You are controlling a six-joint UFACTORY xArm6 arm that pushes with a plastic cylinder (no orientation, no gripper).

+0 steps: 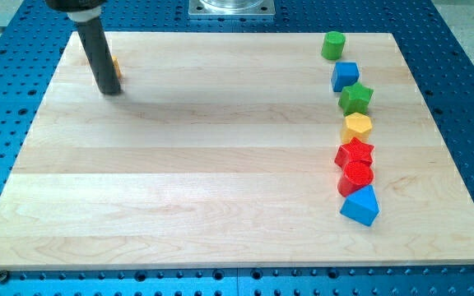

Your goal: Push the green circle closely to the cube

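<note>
The green circle block [332,45] stands near the board's top right corner. The blue cube [345,76] lies just below it with a small gap between them. My tip [110,90] rests on the board at the view's top left, far from both blocks. An orange block [116,67] is mostly hidden behind the rod, so its shape cannot be made out.
Below the cube a column of blocks runs down the right side: a green star [355,98], a yellow hexagon [357,127], a red star [354,153], a red circle [357,175] and a blue triangle [360,205]. The wooden board [179,164] lies on a blue perforated table.
</note>
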